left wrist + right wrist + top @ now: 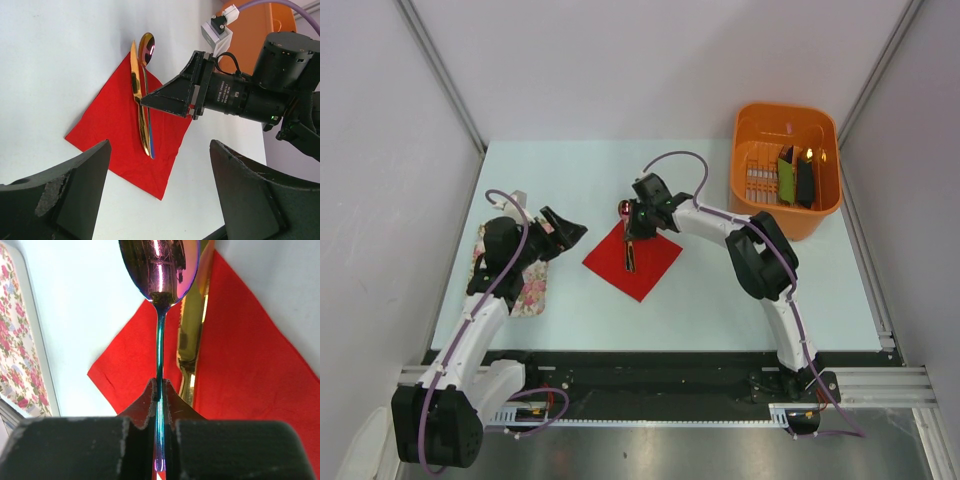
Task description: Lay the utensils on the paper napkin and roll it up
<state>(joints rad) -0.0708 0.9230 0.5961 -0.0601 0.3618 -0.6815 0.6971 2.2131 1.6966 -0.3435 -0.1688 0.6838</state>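
The red paper napkin (pixel 638 262) lies flat as a diamond in the middle of the table. A gold knife (pixel 136 95) lies along it, its tip past the far corner. My right gripper (pixel 634 228) is shut on the blue-green handle of a spoon (pixel 160 270), right beside the knife and low over the napkin (pixel 240 360). The spoon's shiny round bowl (pixel 146 46) reaches past the napkin's far corner. My left gripper (pixel 566 229) is open and empty, left of the napkin (pixel 115 135), its fingers (pixel 75 195) wide apart.
A white floral tray (pixel 527 283) lies at the left under my left arm, and also shows in the right wrist view (pixel 17 350). An orange basket (pixel 757 118) at the back right holds green and black oblong items (pixel 795 178).
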